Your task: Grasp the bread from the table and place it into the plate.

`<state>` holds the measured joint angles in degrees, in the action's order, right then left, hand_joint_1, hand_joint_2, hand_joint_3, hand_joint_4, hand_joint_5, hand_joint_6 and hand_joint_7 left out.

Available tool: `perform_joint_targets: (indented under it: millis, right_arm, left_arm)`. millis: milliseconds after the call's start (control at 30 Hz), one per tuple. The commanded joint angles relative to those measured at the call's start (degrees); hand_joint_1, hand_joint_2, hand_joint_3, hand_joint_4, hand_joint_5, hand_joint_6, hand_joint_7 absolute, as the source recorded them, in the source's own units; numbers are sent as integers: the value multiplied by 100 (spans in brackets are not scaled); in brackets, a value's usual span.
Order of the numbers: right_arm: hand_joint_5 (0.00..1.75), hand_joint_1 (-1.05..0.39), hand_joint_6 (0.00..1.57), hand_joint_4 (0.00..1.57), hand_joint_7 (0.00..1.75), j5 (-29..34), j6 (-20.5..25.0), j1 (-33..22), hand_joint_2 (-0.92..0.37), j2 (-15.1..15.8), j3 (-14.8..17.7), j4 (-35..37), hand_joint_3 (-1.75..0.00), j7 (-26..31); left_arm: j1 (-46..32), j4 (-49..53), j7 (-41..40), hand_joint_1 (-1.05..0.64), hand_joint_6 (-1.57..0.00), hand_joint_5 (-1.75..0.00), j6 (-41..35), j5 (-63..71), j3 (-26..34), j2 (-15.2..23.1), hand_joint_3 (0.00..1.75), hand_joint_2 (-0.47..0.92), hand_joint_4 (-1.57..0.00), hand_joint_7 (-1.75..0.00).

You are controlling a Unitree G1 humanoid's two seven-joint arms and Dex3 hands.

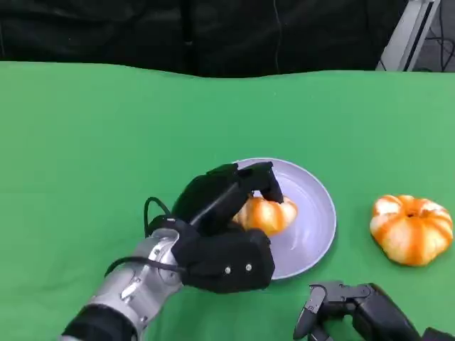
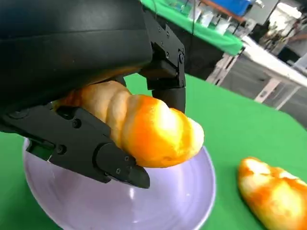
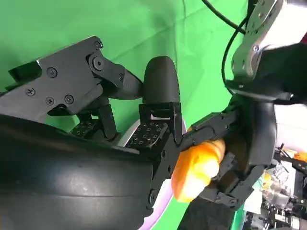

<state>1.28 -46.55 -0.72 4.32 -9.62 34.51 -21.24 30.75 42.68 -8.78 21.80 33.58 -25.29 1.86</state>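
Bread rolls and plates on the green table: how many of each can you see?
Bread: 2, one held by the left robot hand over the plate, one lying on the table to the plate's right.
Plate: 1, pale purple.
Total: 3 things.

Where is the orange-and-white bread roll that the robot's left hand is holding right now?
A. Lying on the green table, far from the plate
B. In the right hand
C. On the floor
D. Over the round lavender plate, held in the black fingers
D: the left robot hand grips the orange-and-white bread roll over the round lavender plate; the left wrist view shows the plate beneath it.
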Motion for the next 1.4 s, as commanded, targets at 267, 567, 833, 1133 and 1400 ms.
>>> perform_joint_targets:
  millis: [267,567,833,1133,1400]
  right_arm:
    - [145,-14,89,83,111,-47,112,-69,-63,32,8,-144,-96,14]
    - [146,-15,89,83,109,-37,98,-68,-62,28,9,-144,-97,28]
    - [146,-14,90,82,108,-31,72,-59,-61,34,11,-108,-98,27]
    - [145,-13,90,83,109,5,-13,-50,-62,54,19,-69,-96,52]
    - [145,-11,90,84,110,71,-13,-65,-64,55,3,-94,-94,116]
  left_arm:
    - [424,28,900,-48,-76,-1,-360,-12,-166,176,2,88,-74,0]
    - [376,-245,1714,-77,-49,0,-594,-352,-66,282,36,92,-54,0]
    - [259,-604,2413,-96,-33,0,-975,-839,114,328,69,92,-30,0]
    - [99,-808,2724,-105,-14,0,-772,-1402,368,411,88,92,-13,0]
    - [-377,-991,2359,-97,-14,-1,-96,-2112,955,225,82,92,-19,-1]
